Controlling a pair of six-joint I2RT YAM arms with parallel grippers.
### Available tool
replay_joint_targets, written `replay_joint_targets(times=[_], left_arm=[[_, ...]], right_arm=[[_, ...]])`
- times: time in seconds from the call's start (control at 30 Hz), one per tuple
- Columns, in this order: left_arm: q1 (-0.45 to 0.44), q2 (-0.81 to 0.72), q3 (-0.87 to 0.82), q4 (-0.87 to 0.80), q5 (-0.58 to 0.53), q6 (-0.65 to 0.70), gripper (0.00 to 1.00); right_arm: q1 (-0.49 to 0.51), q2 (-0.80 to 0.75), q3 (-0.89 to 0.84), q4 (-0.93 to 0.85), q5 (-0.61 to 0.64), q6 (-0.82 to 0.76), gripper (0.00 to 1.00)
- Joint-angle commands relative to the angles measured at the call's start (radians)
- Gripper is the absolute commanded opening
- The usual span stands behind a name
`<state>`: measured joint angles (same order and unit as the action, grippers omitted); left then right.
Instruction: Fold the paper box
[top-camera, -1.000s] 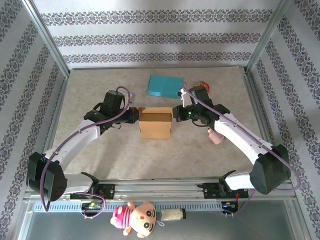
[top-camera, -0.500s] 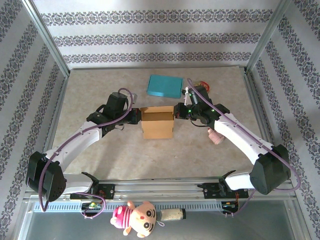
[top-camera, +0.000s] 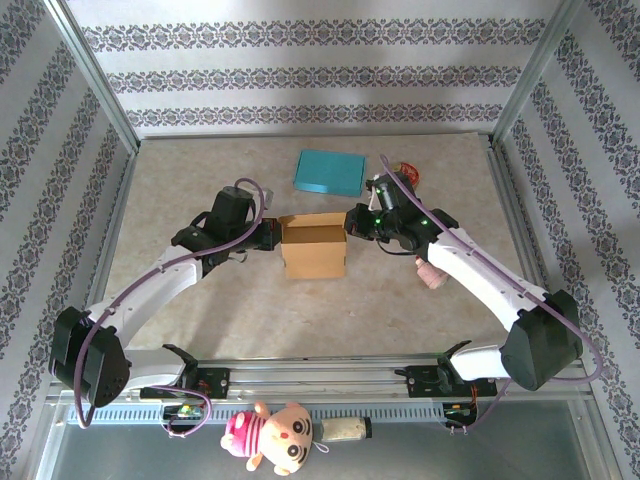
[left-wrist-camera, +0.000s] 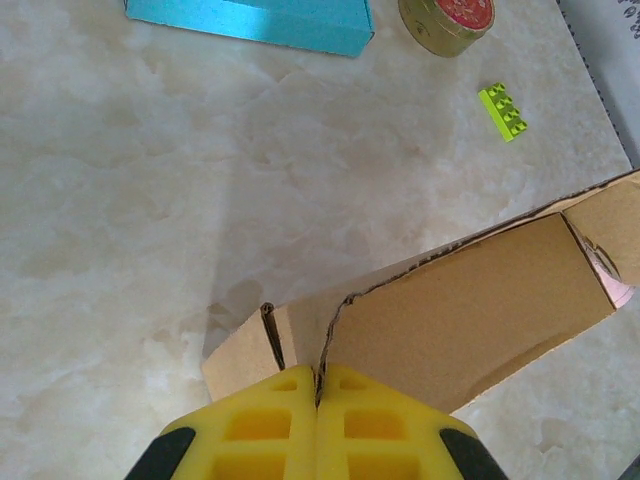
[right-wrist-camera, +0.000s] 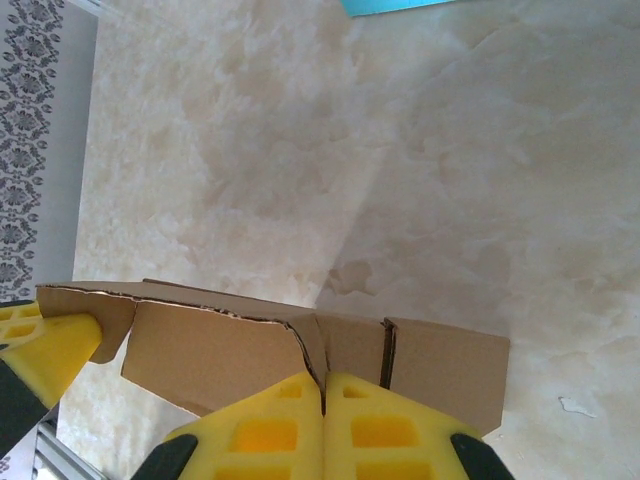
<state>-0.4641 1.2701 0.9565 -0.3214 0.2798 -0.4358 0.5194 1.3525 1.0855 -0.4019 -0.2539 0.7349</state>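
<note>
we see the paper box (top-camera: 313, 245) standing near the middle of the table (top-camera: 200, 170), between the two arms, brown corrugated card with its top flaps up and not yet turned in. the left gripper (top-camera: 270, 232) meets its left end and the right gripper (top-camera: 352, 222) its right end. in the left wrist view the left gripper (left-wrist-camera: 318, 378) has its yellow pads pressed together with the thin edge of a flap running into the seam between them, so we read it as clamped on the box; the right gripper (right-wrist-camera: 322, 385) shows the same pinch on the flap at the opposite end. we judge the box light and hollow: the walls are stiff enough to stand alone, but they bow and the flaps look torn and ragged along the edges, so a hard pull may rip or crease them off the score lines. the matte card should not slip in the pads. we would hold flaps close to their fold lines and steady the opposite wall, since the box will likely slide on the smooth stone-patterned top. a teal box (top-camera: 330, 172) lies just behind; a tape roll (left-wrist-camera: 446, 18) and a green brick (left-wrist-camera: 502, 111) sit further off. we find no print on the box, and the red face of the tape roll is too small to read.
</note>
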Motion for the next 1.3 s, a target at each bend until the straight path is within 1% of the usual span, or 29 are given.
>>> replay_joint_targets(times=[0.0,0.2,0.47,0.73,1.0,1.27], left_arm=[[-0.012,-0.023,-0.020,0.000,-0.013,-0.020,0.00],[-0.015,-0.022,-0.023,0.010,-0.007,-0.035,0.00],[-0.027,-0.032,-0.032,0.015,-0.011,-0.059,0.00],[-0.044,-0.034,-0.042,0.019,-0.029,-0.069,0.00],[-0.052,-0.047,-0.042,0.010,-0.043,-0.069,0.00],[-0.080,-0.051,-0.044,0.021,-0.059,-0.081,0.00]], right_arm=[[0.011,-0.023,-0.024,0.005,0.032,0.024,0.06],[0.011,-0.030,-0.079,0.010,0.039,0.018,0.06],[0.013,-0.063,-0.135,0.038,0.045,0.071,0.06],[0.019,-0.066,-0.163,0.101,0.002,0.134,0.06],[0.032,-0.076,-0.206,0.050,0.062,0.059,0.06],[0.065,-0.082,-0.220,0.011,0.143,-0.015,0.06]])
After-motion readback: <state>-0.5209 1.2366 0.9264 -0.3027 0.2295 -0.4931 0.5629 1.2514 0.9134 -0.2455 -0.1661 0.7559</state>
